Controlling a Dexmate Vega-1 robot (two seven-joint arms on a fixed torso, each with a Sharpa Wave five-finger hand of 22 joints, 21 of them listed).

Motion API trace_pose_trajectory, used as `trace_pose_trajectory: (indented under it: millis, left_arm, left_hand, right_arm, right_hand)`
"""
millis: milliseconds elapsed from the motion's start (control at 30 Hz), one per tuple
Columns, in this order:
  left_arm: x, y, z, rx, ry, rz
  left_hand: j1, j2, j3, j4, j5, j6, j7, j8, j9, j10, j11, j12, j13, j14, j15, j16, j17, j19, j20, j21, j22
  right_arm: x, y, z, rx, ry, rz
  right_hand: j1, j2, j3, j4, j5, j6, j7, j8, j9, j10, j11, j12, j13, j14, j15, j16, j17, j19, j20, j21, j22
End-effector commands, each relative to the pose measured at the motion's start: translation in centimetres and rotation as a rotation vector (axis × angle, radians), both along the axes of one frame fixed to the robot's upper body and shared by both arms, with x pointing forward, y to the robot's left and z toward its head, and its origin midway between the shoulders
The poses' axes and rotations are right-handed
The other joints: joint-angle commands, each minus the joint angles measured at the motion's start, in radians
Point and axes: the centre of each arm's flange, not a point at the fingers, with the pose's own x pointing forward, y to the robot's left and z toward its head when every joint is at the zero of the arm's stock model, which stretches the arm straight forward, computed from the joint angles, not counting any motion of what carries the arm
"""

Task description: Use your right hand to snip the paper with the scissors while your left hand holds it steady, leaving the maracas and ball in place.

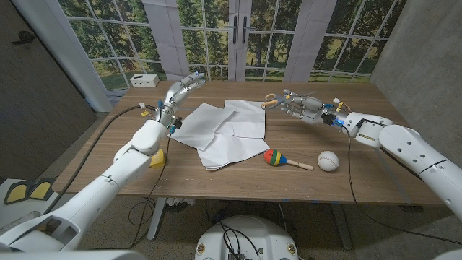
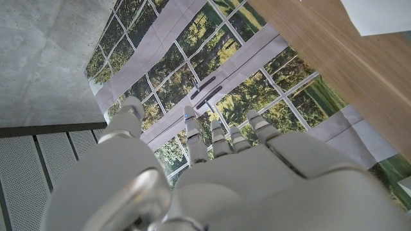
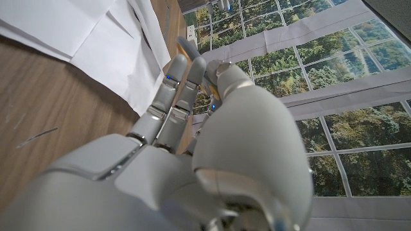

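My right hand (image 1: 299, 106) grips the yellow-handled scissors (image 1: 270, 100) above the bench (image 1: 216, 180), just beside the far right edge of the paper (image 1: 224, 130). My left hand (image 1: 180, 92) hovers near the sheets' far left corner, fingers spread, holding nothing. The paper lies mid-bench in overlapping sheets. The maraca (image 1: 278, 158) sits at their near right corner, the ball (image 1: 328, 161) right of it.

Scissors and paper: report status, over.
Right hand holds the scissors at the paper's far right corner. Left hand open, raised, off the paper. Maraca and ball sit clear, nearer the front edge.
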Motion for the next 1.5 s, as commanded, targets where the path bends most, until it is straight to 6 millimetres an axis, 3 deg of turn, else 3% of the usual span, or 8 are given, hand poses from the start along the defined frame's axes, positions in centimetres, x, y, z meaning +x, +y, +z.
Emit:
trace_pose_trajectory:
  millis: [33,233,533,800,867,1067,1433,1500]
  left_arm:
    - [-0.7,-0.9,1.2,0.092,-0.042,0.048]
    - [-0.7,-1.4,1.5,0.127,-0.048,0.038]
    - [-1.0,-2.1,1.8,0.186,-0.060,0.050]
    - [-1.2,-2.9,2.5,0.231,-0.080,0.043]
    - [-1.3,-3.1,2.6,0.244,-0.086,0.042]
    - [-1.2,-3.7,3.3,0.281,-0.104,0.041]
    - [-1.1,-5.1,4.3,0.357,-0.155,0.058]
    - [-1.1,-5.3,4.2,0.358,-0.154,0.050]
  left_hand:
    - [0.030,0.010,0.010,-0.003,0.006,0.002,-0.001,0.002,0.002,0.000,-0.003,0.003,0.001,-0.009,0.001,0.000,0.003,-0.004,0.003,0.002,0.001]
    - [0.082,0.036,0.032,-0.007,0.018,0.007,-0.013,0.004,0.004,-0.006,-0.005,0.003,0.001,-0.016,-0.005,0.000,0.002,-0.006,-0.002,0.003,0.001]
    - [0.118,0.041,0.041,-0.010,0.021,0.017,-0.014,0.008,0.005,-0.012,-0.007,0.004,0.001,-0.024,-0.004,0.000,0.002,-0.012,-0.001,0.002,0.000]
    - [0.136,0.035,0.039,-0.009,0.018,0.031,-0.011,0.014,0.006,-0.011,-0.010,0.006,0.001,-0.025,-0.006,0.001,0.002,-0.013,-0.003,0.003,0.000]
    - [0.148,0.034,0.038,-0.006,0.017,0.054,-0.039,0.022,0.007,-0.011,-0.012,0.007,0.001,-0.026,-0.006,0.002,0.002,-0.013,-0.002,0.003,0.000]
    - [0.159,0.030,0.031,-0.001,0.012,0.088,-0.064,0.031,0.007,-0.010,-0.010,0.010,0.002,-0.028,-0.004,0.002,0.002,-0.013,0.001,0.004,0.000]
    - [0.169,0.029,0.023,0.004,0.007,0.101,-0.051,0.029,0.007,-0.001,-0.013,0.015,0.002,-0.025,-0.005,0.004,0.002,-0.007,0.003,0.006,0.000]
    - [0.175,0.031,0.022,0.004,0.007,0.120,-0.062,0.034,0.007,0.003,-0.019,0.017,0.002,-0.023,-0.010,0.005,0.002,-0.004,-0.002,0.007,0.000]
  right_arm:
    - [-0.2,0.3,0.1,0.001,-0.014,0.003]
    - [-0.4,0.4,0.2,-0.008,-0.019,0.006]
    - [-0.5,0.4,0.5,-0.023,-0.036,0.000]
    - [-0.6,0.4,0.7,-0.035,-0.046,0.003]
    - [-0.6,0.4,0.8,-0.038,-0.051,0.002]
    - [-0.5,0.5,1.1,-0.044,-0.071,0.004]
    - [-0.6,0.9,1.2,-0.037,-0.060,0.029]
    - [-0.6,0.9,1.2,-0.035,-0.059,0.032]
  right_hand:
    - [0.006,0.001,-0.001,-0.003,0.004,0.008,0.002,-0.002,0.003,0.082,0.082,0.036,0.106,0.012,-0.137,-0.006,-0.001,-0.006,-0.068,0.011,-0.003]
    - [0.007,0.001,-0.003,-0.004,0.005,0.010,0.002,-0.006,0.003,0.082,0.082,0.037,0.107,0.015,-0.137,-0.010,-0.004,-0.007,-0.068,0.017,-0.006]
    - [0.008,0.001,-0.006,-0.004,0.006,0.014,0.005,-0.010,0.003,0.083,0.078,0.036,0.105,0.021,-0.137,-0.015,-0.007,-0.007,-0.067,0.027,-0.011]
    - [0.011,0.001,-0.008,-0.005,0.008,0.015,0.006,-0.015,0.003,0.082,0.081,0.035,0.105,0.027,-0.137,-0.019,-0.009,-0.009,-0.067,0.036,-0.015]
    - [0.011,0.000,-0.009,-0.005,0.008,0.014,0.006,-0.016,0.004,0.081,0.083,0.035,0.106,0.029,-0.137,-0.020,-0.010,-0.008,-0.067,0.039,-0.016]
    - [0.013,0.000,-0.011,-0.005,0.009,0.015,0.007,-0.020,0.004,0.080,0.080,0.035,0.107,0.031,-0.137,-0.024,-0.011,-0.011,-0.068,0.046,-0.018]
    - [0.016,-0.002,-0.014,-0.007,0.011,0.020,0.010,-0.025,0.004,0.085,0.085,0.037,0.107,0.036,-0.137,-0.030,-0.013,-0.011,-0.066,0.058,-0.022]
    - [0.017,-0.002,-0.014,-0.007,0.012,0.022,0.011,-0.026,0.004,0.087,0.083,0.037,0.106,0.036,-0.137,-0.031,-0.013,-0.012,-0.066,0.060,-0.023]
